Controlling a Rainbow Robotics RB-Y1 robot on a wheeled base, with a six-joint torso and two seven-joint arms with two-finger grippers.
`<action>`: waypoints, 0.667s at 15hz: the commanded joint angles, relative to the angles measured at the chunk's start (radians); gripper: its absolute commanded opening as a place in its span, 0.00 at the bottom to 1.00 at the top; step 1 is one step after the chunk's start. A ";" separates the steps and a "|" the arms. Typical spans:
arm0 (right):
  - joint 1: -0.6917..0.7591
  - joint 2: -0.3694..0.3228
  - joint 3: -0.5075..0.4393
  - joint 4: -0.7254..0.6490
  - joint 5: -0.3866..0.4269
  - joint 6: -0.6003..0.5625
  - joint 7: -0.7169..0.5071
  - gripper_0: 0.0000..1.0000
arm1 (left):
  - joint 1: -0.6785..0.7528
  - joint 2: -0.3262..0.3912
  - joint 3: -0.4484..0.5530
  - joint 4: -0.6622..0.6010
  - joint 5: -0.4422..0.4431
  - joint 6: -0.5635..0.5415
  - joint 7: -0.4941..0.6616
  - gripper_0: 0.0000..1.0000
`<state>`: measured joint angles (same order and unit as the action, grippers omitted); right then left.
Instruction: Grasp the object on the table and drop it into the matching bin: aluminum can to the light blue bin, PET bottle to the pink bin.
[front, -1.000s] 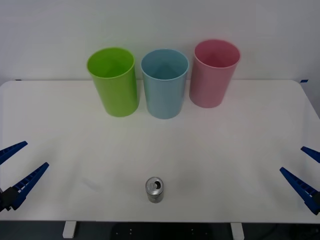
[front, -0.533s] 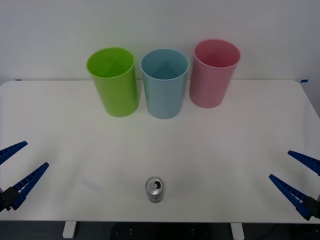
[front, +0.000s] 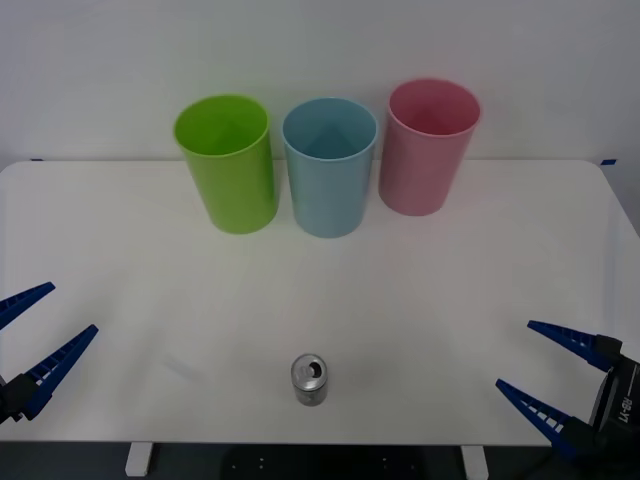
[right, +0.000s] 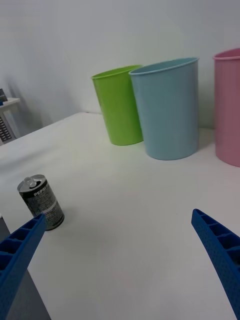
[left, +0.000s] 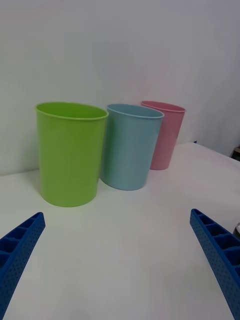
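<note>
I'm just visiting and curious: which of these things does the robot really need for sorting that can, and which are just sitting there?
Needed:
- aluminum can, upright near the table's front edge
- light blue bin, its target
- right hand, open, nearest the can

Just there:
- lime green bin
- pink bin
- left hand, open, waiting

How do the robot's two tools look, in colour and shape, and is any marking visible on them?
Both tools have two long blue fingers that taper to a point, with ribbed inner faces. The left tool sits on a small dark mount at the table's near left edge. The right tool is fixed to a black body bearing small white lettering, too small to read. No cables are visible.
</note>
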<state>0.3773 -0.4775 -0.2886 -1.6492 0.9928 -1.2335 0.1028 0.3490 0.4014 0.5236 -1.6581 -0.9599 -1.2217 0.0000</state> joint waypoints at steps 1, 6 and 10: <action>-0.003 -0.004 0.042 -0.001 0.037 -0.001 0.080 1.00 | 0.000 0.000 0.000 0.000 0.000 0.000 0.000 1.00; -0.037 -0.010 0.137 0.000 0.093 -0.007 0.114 1.00 | 0.000 0.000 0.000 0.000 0.000 0.000 0.000 1.00; -0.071 -0.010 0.216 0.000 0.133 0.006 0.126 1.00 | 0.000 0.000 0.000 0.000 0.000 0.000 0.000 1.00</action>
<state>0.3140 -0.4879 -0.0878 -1.6499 1.1184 -1.2312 0.2252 0.3490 0.4014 0.5236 -1.6581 -0.9599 -1.2217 0.0000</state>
